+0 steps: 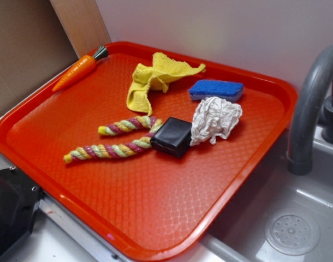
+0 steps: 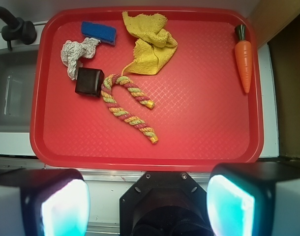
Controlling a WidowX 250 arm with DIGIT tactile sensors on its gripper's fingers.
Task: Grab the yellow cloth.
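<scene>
Cloth, bright yellow and crumpled, lies on the red tray, in its far part as the exterior view shows it, with one folded flap trailing down toward the tray's middle. Taking the cloth as the landmark: a blue sponge sits just beside it on the right in the exterior view, apart from it, and a white paper wad lies a little nearer the camera than the sponge, its edge against a black block. A twisted rope of yellow, pink and green lies on the near side of the cloth, bent into two arms that meet at the block; the upper arm's end comes near the cloth's trailing flap, though I cannot tell whether they touch. A toy carrot rests to the cloth's left, well apart, along the tray's rim at the far left corner. A grey tap and a sink stand beyond the tray's right edge, far from the cloth. In the wrist view the gripper hangs over the tray's near rim, well away from the cloth, which lies at the opposite side of the tray. Its two fingers show at the bottom corners of that view, set far apart with nothing between them, so the pincer is wide. Nothing lies on top of the cloth.
</scene>
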